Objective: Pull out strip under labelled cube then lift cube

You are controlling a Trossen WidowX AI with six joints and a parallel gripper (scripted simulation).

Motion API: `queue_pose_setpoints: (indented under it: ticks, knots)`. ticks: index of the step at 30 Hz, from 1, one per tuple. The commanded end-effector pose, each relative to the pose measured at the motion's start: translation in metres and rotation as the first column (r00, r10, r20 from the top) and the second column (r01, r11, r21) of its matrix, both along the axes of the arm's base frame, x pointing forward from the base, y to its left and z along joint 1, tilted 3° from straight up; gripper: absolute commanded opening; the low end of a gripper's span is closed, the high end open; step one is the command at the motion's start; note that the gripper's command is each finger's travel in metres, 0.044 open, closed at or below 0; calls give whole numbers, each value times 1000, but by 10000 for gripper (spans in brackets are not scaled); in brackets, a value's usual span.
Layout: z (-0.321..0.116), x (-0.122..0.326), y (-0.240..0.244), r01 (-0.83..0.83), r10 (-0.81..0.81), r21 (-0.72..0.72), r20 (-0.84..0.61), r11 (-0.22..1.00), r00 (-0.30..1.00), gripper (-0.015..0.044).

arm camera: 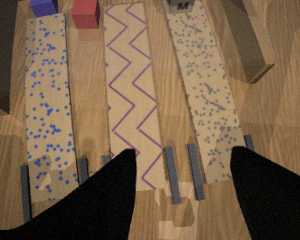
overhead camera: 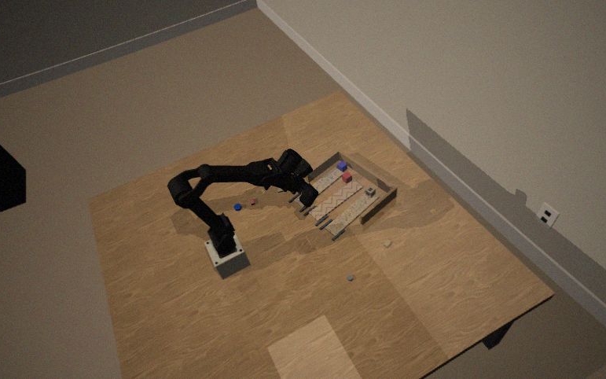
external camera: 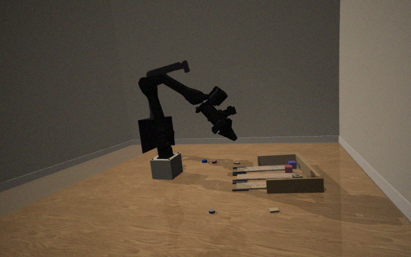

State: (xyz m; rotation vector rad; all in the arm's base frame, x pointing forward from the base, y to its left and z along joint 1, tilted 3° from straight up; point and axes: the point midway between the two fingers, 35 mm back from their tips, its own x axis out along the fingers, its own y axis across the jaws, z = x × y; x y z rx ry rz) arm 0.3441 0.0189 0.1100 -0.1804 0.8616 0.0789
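Note:
The labelled cube point(overhead camera: 369, 191) point(external camera: 297, 175) point(arm camera: 182, 5) is grey with a dark M and sits at the far end of the grey-speckled strip point(overhead camera: 353, 214) point(external camera: 255, 185) point(arm camera: 202, 75). The purple zigzag strip point(overhead camera: 338, 200) point(arm camera: 130, 75) lies in the middle, and the blue-dotted strip point(arm camera: 49, 100) lies on the other side. A blue cube point(overhead camera: 342, 166) point(external camera: 291, 164) point(arm camera: 44, 7) is at the dotted strip's far end. A red cube point(overhead camera: 347, 177) point(external camera: 288, 168) point(arm camera: 86, 13) is between the dotted and zigzag strips. My gripper point(external camera: 235, 139) point(arm camera: 184, 158) is partly open and empty, above the strips' near ends.
Low walls point(overhead camera: 379, 207) point(external camera: 295, 186) point(arm camera: 250, 45) enclose the far ends on three sides. Dark guide rails point(overhead camera: 338, 234) point(arm camera: 173, 176) flank the near ends. A blue disc point(overhead camera: 237, 207) point(external camera: 204, 161), a red piece point(overhead camera: 252, 201), a grey disc point(overhead camera: 350, 277) and a beige block point(overhead camera: 387, 243) lie outside.

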Motion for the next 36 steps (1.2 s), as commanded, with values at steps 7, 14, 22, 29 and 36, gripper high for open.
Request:
queue_pose_setpoints:
  ticks: [7, 14, 22, 29, 36]
  knots:
    - [-42, 46, -45, -39, 6, -84, -364, 996, 931, 0]
    - [-83, 60, -79, -111, 53, -57, -613, 992, 788, 0]
    - [-91, 61, -82, -119, 60, -50, -634, 992, 771, 0]
    - [-103, 62, -83, -119, 60, -50, -634, 992, 771, 0]
    - [-114, 62, -83, -119, 60, -50, -634, 992, 771, 0]
